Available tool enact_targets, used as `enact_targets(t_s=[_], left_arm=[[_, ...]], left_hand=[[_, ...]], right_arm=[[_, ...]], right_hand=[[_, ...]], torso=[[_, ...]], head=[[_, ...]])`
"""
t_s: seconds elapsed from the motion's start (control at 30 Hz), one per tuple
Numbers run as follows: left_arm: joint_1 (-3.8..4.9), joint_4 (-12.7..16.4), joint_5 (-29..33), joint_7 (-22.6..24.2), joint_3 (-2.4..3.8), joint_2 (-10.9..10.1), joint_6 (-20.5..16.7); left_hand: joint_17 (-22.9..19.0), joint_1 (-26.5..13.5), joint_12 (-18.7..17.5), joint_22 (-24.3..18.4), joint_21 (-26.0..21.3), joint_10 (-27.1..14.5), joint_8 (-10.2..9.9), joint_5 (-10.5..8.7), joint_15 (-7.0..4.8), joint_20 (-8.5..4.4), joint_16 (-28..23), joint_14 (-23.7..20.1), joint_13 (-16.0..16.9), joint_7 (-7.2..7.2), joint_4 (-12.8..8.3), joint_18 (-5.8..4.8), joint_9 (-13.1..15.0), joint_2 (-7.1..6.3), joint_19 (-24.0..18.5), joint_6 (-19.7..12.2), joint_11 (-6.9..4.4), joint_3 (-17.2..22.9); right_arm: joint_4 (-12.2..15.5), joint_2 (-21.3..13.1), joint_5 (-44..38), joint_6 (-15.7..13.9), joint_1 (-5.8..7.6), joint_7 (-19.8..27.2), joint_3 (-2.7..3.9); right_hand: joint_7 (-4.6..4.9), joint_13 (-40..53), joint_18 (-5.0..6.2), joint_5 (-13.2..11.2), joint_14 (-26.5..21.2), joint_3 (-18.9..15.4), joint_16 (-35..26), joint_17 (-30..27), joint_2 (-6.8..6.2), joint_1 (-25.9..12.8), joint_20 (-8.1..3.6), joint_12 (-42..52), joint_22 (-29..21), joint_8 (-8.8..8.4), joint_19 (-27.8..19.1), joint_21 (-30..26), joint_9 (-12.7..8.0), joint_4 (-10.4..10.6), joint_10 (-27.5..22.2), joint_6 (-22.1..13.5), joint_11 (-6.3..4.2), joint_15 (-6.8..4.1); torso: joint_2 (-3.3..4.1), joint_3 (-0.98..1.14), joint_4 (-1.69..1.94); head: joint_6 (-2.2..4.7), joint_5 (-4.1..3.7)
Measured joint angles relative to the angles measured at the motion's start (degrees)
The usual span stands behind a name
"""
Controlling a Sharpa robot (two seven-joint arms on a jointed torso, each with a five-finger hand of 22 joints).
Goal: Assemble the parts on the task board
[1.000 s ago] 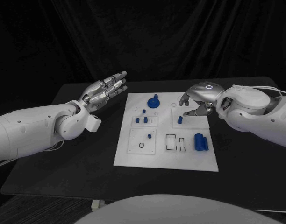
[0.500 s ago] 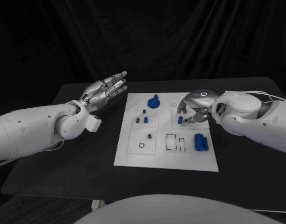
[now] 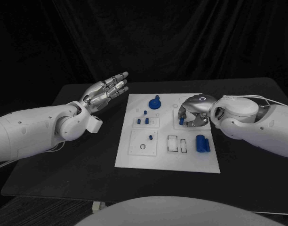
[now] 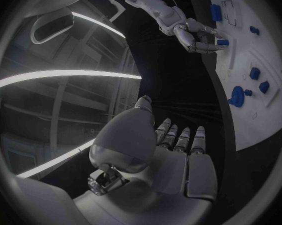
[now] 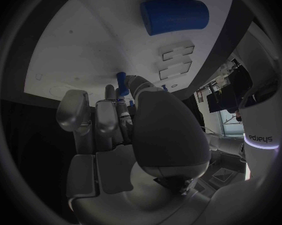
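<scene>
Head view: right hand (image 3: 195, 113) down on the task board (image 3: 168, 157), near the board's far right part, fingers curled round a small blue peg (image 5: 121, 80); right wrist view shows fingertips (image 5: 113, 92) touching the peg, looks pinched, peg standing upright on the white plate. Left hand (image 3: 105, 92) hovers off the board's left edge over the tabletop (image 3: 62, 174), flat, fingers apart, holding nothing. Blue knob part (image 3: 155, 102) near far edge, big blue cylinder (image 3: 202, 142) toward the right edge. Peg likely light, rigid, smooth plastic, could slip; best taken by the sides near its top, kept upright.
</scene>
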Motion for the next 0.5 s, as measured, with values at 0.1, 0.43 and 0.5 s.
enact_targets(t_s=[0.1, 0.43, 0.5], left_arm=[[-0.01, 0.0, 0.0, 0.0, 0.0, 0.0, 0.0], [-0.21, -0.1, 0.0, 0.0, 0.0, 0.0, 0.1], [-0.22, -0.1, 0.0, 0.0, 0.0, 0.0, 0.2]], left_hand=[[0.0, 0.0, 0.0, 0.0, 0.0, 0.1, 0.0, 0.0, 0.0, 0.0, 0.0, 0.0, 0.0, 0.0, 0.0, 0.0, 0.0, 0.0, 0.0, 0.0, 0.07, 0.0], [0.0, 1.1, 0.0, 0.0, 0.0, 0.1, 0.0, 0.62, 0.0, 0.0, 0.0, 0.0, 0.0, 0.41, -0.3, 0.0, 0.0, 0.18, 0.0, 0.4, 0.07, 0.3], [0.0, 1.1, 0.0, 0.0, 0.0, 0.1, 0.0, 0.72, 0.0, 0.0, 0.0, 0.0, 0.0, 0.53, -0.3, 0.0, 0.0, 0.18, 0.0, 0.5, 0.07, 0.3]], right_arm=[[-0.3, 0.2, 0.1, 0.0, -0.25, 0.2, -0.01], [-0.6, 0.4, 0.4, -0.9, -0.56, 0.9, 0.0], [-0.6, 0.4, 0.5, -1.1, -0.57, 1.0, 0.0]], right_hand=[[0.0, -0.2, 0.0, 0.0, 0.0, 0.6, 0.0, -0.1, -0.22, 0.2, 0.0, 0.0, 0.0, 0.0, 0.0, -0.2, 0.1, 0.0, 0.5, 0.0, -0.12, 0.0], [0.08, -1.0, 0.0, -2.7, 0.0, 3.1, 0.3, 1.0, 0.3, 0.8, 0.0, -0.2, 0.0, 0.99, 0.0, 1.2, 1.5, -0.9, 4.7, 1.3, -0.87, 0.0], [0.08, -1.0, -0.01, -3.2, 0.0, 3.1, 0.3, 1.0, 0.3, 0.8, 0.0, -0.2, 0.0, 0.99, 0.0, 1.2, 1.6, -0.9, 4.9, 1.3, -1.03, 0.0]], torso=[[0.01, 0.0, 0.0], [0.01, 0.0, 0.0], [0.01, 0.0, 0.0]], head=[[0.0, 0.01], [0.0, -0.05], [0.0, -0.05]])
